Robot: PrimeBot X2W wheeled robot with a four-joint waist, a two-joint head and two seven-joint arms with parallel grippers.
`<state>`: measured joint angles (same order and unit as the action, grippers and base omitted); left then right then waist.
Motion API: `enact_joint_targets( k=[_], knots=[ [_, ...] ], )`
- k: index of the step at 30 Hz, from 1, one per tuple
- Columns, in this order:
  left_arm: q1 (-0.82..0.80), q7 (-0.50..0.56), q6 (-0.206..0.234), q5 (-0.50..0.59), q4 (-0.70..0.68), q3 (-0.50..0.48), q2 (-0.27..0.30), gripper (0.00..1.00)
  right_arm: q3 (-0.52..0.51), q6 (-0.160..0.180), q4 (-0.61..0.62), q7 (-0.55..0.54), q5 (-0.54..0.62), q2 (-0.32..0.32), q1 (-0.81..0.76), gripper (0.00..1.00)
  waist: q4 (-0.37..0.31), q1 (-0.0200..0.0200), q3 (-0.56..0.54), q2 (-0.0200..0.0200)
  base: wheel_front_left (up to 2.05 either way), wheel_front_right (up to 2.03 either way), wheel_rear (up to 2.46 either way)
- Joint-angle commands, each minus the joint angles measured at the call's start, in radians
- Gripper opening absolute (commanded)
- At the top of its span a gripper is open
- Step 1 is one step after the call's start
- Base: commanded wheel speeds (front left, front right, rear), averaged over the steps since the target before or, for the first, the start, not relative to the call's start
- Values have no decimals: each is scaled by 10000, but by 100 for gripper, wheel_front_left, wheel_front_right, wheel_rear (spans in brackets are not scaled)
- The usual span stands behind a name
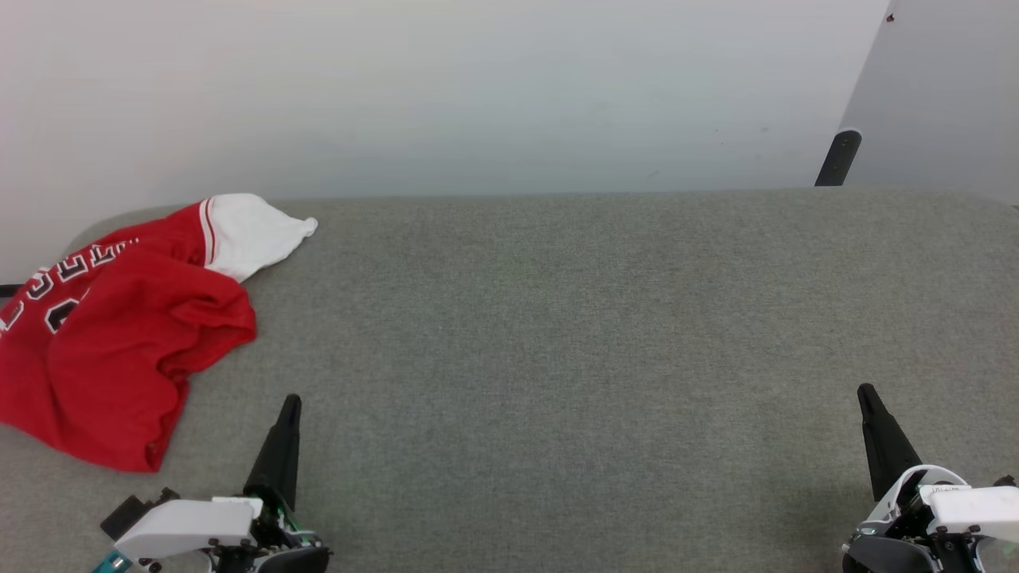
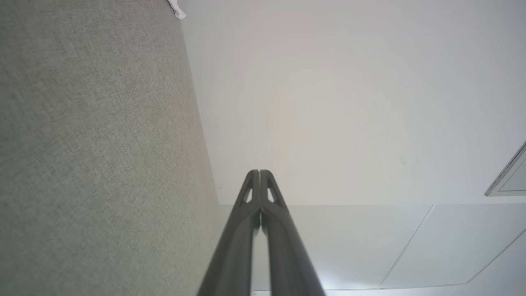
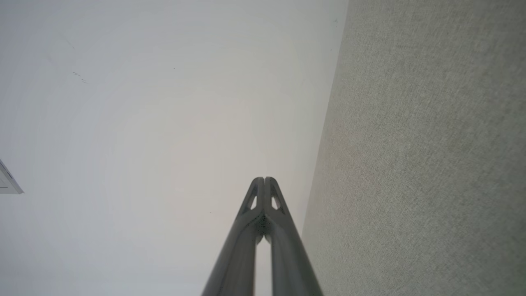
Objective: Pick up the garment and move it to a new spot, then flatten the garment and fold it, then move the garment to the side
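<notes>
While your left pincer (image 1: pixel 291 400) and right pincer (image 1: pixel 864 391) sit closed and empty at the counter's (image 1: pixel 557 334) near edge, the red jersey (image 1: pixel 119 350) lies crumpled at its left end. Lifting, flattening and folding all seem left for you.

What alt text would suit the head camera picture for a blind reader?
A crumpled red shirt with a white sleeve lies at the far left of a grey cloth surface before a white wall. The robot's left fingers and right fingers, shut and empty, point up from the bottom corners, clear of the shirt.
</notes>
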<state>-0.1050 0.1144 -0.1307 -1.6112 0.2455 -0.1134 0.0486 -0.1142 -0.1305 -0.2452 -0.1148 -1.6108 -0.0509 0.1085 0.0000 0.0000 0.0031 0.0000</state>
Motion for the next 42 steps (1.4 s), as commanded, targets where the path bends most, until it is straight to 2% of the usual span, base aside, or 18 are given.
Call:
enact_joint_targets(
  k=[1,42],
  knots=[
    [-93,18,0,-35,-16,-18,9,0,9,-4,5,-11,-43,26,18,0,0,0,0,0,0,0,0],
    [-94,18,0,-35,-16,-18,9,0,9,-4,5,-11,-43,26,18,0,0,0,0,0,0,0,0]
  ],
)
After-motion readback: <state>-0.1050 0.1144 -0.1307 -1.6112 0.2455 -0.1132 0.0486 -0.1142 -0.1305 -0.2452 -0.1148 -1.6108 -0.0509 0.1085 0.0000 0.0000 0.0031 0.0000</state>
